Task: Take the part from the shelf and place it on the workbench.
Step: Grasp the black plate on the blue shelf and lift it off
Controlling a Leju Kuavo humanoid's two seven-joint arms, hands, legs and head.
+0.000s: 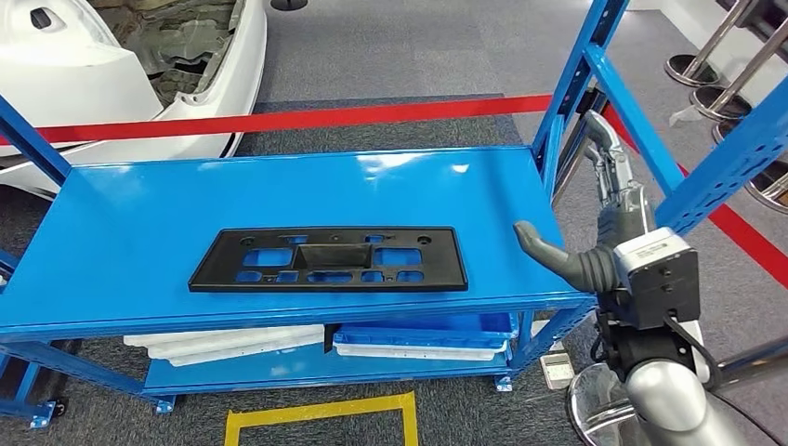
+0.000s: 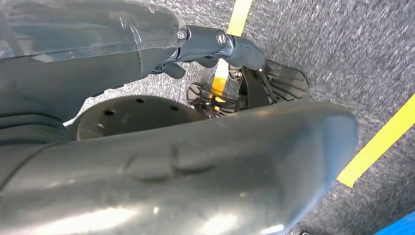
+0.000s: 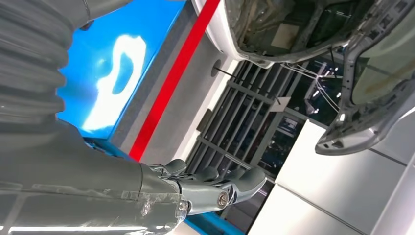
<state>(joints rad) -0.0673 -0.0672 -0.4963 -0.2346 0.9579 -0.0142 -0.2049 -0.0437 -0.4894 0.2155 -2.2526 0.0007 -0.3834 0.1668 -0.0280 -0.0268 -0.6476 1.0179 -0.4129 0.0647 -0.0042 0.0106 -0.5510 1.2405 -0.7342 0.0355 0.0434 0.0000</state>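
The black part [image 1: 330, 259] is lying flat on the blue shelf [image 1: 139, 214], toward its near edge. The right hand [image 1: 609, 218] is hovering beside the shelf's right end, apart from the part, fingers [image 3: 230, 183] extended and holding nothing. The left hand [image 2: 235, 54] is hanging over the floor, empty, fingers loosely spread.

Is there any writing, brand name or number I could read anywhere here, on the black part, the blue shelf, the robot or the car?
No readable text in any view.
Black part: holes and cut-outs, no lettering visible.
Blue shelf: bare paint and glare.
Right hand and the grey box behind it: no legible label.
Left hand: no markings.
White car: no badge or plate to read.
Small white item on the floor: too small to read.
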